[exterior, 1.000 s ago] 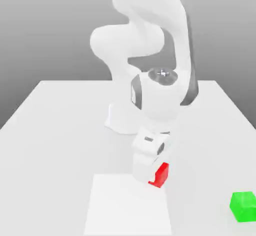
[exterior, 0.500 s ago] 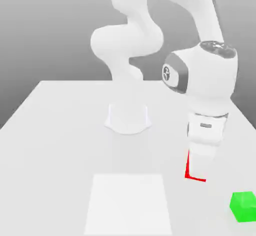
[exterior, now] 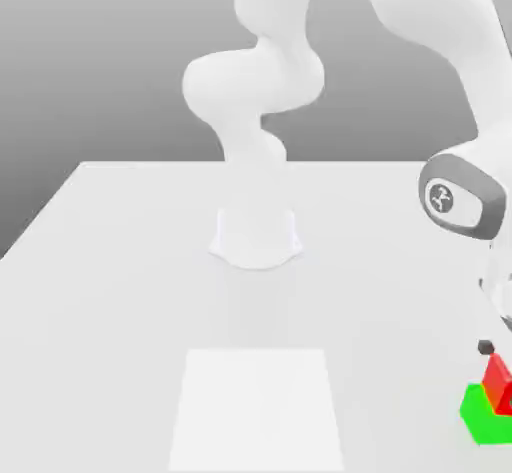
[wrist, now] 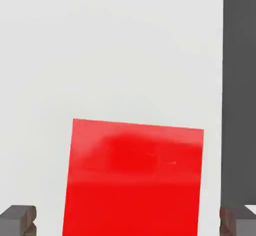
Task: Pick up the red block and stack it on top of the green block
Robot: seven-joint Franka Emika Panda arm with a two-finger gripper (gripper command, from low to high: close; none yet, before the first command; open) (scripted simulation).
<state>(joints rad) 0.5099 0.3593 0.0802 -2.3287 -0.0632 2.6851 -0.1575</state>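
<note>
Red block (exterior: 496,380): matte cube, tilted, overlapping green block (exterior: 482,416) at exterior view's lower right.

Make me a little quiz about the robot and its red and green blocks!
1. True or false: the red block is far away from the green block.
2. In the exterior view, where on the table are both blocks? A) the view's left side B) the view's right side C) the middle, by the arm's base
3. Fill in: in the exterior view, the red block appears just ___ the green block.

Key: 1 false; 2 B; 3 above.
</note>
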